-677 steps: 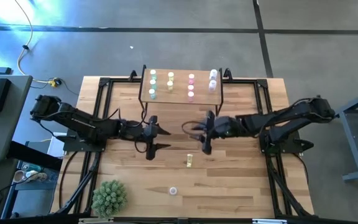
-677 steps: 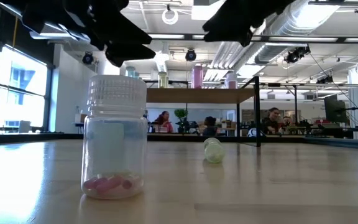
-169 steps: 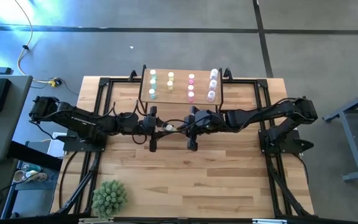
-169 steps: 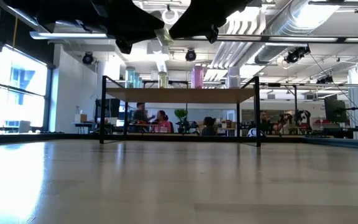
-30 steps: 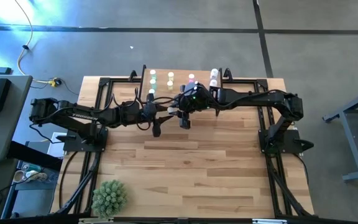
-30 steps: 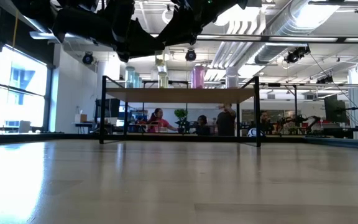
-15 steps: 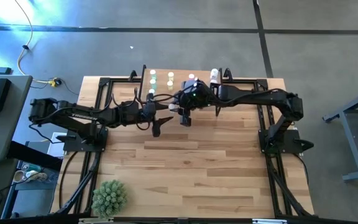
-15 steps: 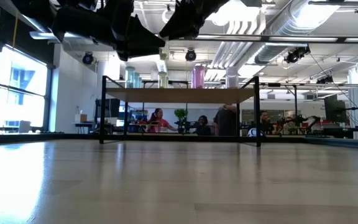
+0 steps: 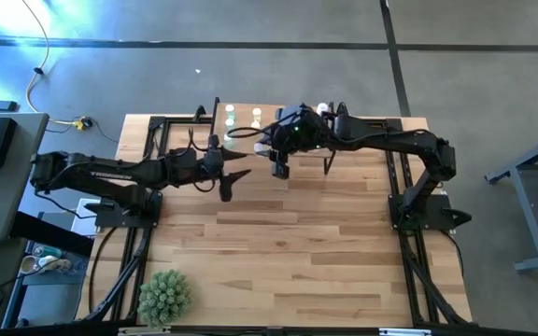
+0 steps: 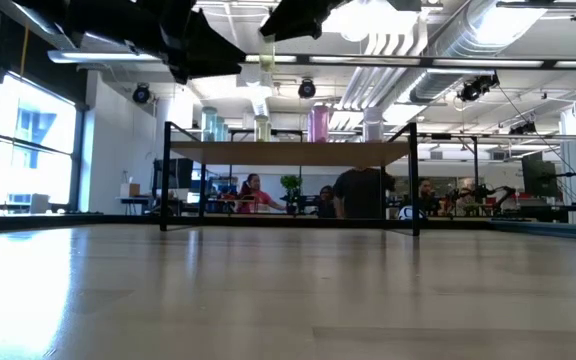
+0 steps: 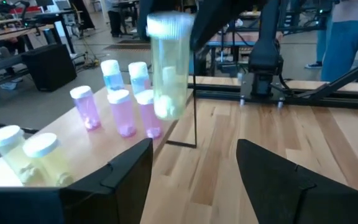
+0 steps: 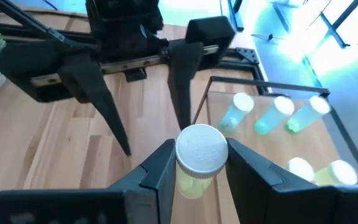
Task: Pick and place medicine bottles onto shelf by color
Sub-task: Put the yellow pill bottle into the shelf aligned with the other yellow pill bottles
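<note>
My right gripper (image 9: 267,149) is shut on a pale yellow medicine bottle (image 12: 199,163) with a white cap, in the air by the shelf (image 9: 241,131). The bottle also shows in the left wrist view (image 11: 166,68). The shelf is a light-wood board on black legs (image 10: 288,153) at the table's far middle. On it stand green (image 12: 271,116), yellow (image 11: 45,152), pink (image 11: 122,112) and lavender-white (image 11: 110,74) bottles. My left gripper (image 9: 235,183) is open and empty, left of the held bottle and in front of the shelf. My right gripper pinches the yellow bottle between its two fingers (image 12: 160,163), one on each side of the body just under the cap (image 12: 194,182). The fingers slant down from above. The bottle is lifted clear and near upright, cap up (image 11: 169,23).
A spiky green plant ball (image 9: 164,296) sits at the table's near left corner. Black frame rails (image 9: 392,149) run along both sides of the table. People (image 10: 358,195) move in the room behind the shelf. Bare wood (image 9: 306,252) lies near the front.
My right gripper has gone up and toward the table's far edge with the yellow bottle, closer to the shelf. My left gripper has also gone up and toward the table's far edge.
</note>
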### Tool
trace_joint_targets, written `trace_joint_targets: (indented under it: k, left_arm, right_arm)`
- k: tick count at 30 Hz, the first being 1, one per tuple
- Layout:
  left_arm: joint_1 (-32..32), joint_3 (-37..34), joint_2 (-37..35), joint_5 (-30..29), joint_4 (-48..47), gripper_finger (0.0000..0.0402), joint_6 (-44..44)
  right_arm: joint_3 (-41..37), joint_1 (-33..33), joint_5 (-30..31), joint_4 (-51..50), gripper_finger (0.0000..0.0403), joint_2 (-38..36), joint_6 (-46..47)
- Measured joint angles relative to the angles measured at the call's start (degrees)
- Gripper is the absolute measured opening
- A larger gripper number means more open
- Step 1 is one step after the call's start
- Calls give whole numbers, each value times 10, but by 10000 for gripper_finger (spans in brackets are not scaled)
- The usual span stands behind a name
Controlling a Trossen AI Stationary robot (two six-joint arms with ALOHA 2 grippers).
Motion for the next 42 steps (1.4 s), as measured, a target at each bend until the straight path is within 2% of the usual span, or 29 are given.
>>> trace_joint_targets:
  k: [11,21,31,38,42]
  left_arm:
    - [-16,-2,-98,6,-77,218,1]
    - [-31,-77,-143,9,-51,217,-35]
    - [-31,-103,-163,4,-51,217,-53]
    - [-31,-103,-163,1,-51,217,-50]
    - [-31,-103,-163,3,-51,217,-50]
  right_arm:
    - [-1,-35,-41,52,113,41,12]
    - [-1,-42,-61,92,113,92,42]
    - [-2,-32,-61,5,113,92,56]
    - [-2,-13,-62,14,113,89,48]
    - [-16,-12,-61,51,113,91,47]
